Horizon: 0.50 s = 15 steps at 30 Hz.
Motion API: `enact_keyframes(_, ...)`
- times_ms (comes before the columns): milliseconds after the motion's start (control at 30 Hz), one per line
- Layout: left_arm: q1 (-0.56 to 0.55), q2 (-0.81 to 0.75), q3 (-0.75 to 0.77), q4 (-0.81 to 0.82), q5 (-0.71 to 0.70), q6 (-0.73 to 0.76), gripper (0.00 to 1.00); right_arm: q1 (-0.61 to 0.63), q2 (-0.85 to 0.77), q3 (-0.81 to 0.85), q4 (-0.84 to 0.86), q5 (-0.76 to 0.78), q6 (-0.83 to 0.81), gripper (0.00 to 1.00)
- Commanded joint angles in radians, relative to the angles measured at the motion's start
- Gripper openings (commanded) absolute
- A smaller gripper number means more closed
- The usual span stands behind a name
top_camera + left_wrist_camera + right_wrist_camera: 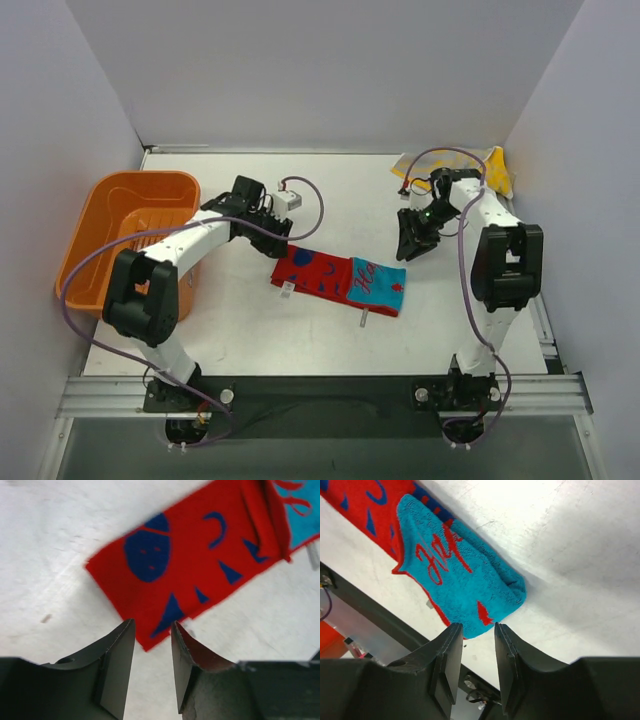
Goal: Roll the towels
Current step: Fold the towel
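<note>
Red-and-turquoise towel (200,570) lies flat, its red edge just beyond left end effector (152,628).

Mid-table: red-and-turquoise towel (338,280), flat folded strip, unrolled, dark blue prints, turquoise end to the right. Far right corner: yellow towel (497,170), rumpled, partly hidden.

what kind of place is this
Probably a robot lab test cell: a white table boxed in by plain panels, a left arm and right arm bolted at its near edge.

The red-and-turquoise towel (465,580) is nubby terry cloth, the table (50,555) matt white, the tub (120,200) smooth orange plastic.
</note>
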Motion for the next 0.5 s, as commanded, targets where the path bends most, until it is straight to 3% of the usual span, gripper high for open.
enact_keyframes(0, -0.057, -0.091, -0.102, -0.003, 0.055, 0.019, 0.45, 0.022, 0.057, 0.034, -0.069, 0.077, -0.043, 0.32)
enact_keyframes(233, -0.154, -0.004, -0.111, -0.01, 0.06, -0.053, 0.38, 0.019, 0.132, -0.007, -0.057, 0.093, -0.048, 0.29)
enact_keyframes(467, -0.148, 0.171, 0.01, 0.015, -0.038, -0.072, 0.34, 0.03, 0.109, -0.12, -0.048, 0.057, -0.042, 0.21)
